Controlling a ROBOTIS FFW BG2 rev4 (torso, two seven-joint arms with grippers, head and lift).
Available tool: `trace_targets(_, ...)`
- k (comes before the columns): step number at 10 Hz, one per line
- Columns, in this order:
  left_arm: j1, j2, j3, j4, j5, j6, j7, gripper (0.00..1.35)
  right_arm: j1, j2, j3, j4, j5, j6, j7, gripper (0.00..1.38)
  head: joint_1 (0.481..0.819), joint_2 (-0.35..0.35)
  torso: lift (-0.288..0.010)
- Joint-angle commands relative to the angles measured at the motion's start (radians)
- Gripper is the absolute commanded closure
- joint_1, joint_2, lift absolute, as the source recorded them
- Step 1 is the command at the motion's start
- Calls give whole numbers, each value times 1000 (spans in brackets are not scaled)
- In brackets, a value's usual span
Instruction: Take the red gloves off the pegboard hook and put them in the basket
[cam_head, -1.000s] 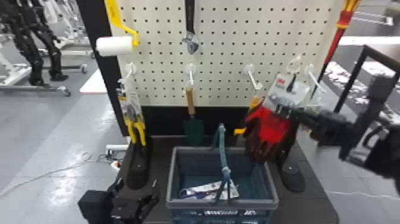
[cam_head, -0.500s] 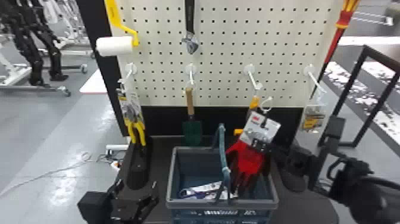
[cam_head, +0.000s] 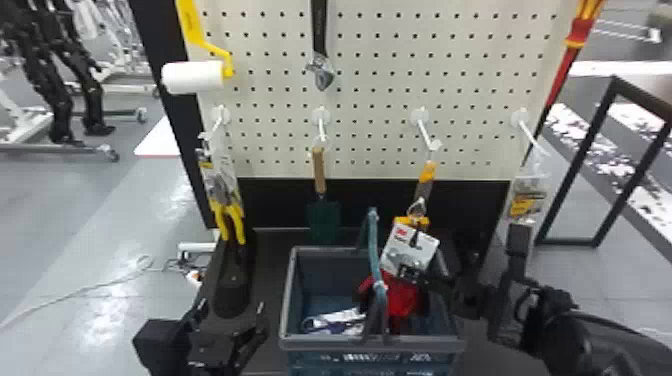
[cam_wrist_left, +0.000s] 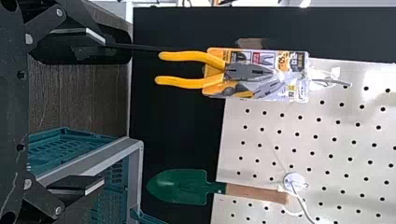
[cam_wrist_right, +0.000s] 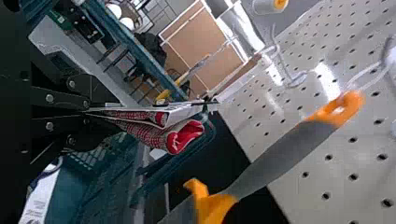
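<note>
Red gloves, fastened to a white card, hang from the right gripper, whose jaws are clenched on the card. In the head view they are off the hooks, over the right-hand part of a blue-grey basket, partly behind its upright handle. The right wrist view shows the card and red cuffs running out from between the jaws.

The left gripper is to the left of the basket, empty, its jaws released and spread well apart.

The basket rests on a dark bench. Inside, left of the gloves, lies an item in white packaging.

Behind stands a pale pegboard. Along its row of white hooks, from left to right, hang packaged pliers with yellow handles, a green trowel with a wooden grip, an orange-and-grey tool and a clear pack with a yellow label. Higher up are a white paint roller and a dark-handled wrench.
</note>
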Motion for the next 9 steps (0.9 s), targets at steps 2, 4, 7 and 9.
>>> trace_targets(2, -4, -1, 0, 1, -1, -1, 0, 242, -14, -1, 1, 52, 22, -8, 4, 397, 549, 0, -100)
trace_targets(4, -6, -1, 0, 1, -1, -1, 0, 243, -17, -1, 1, 54, 23, -17, 4, 59, 549, 0, -100)
trace_targets(7, -6, -1, -1, 1, -1, -1, 0, 243, -17, 0, -1, 52, 3, -28, 2, 410, 549, 0, -100)
trace_targets(9, -7, -1, -1, 1, -1, -1, 0, 242, -15, 0, -1, 52, -1, -30, 2, 449, 549, 0, -100)
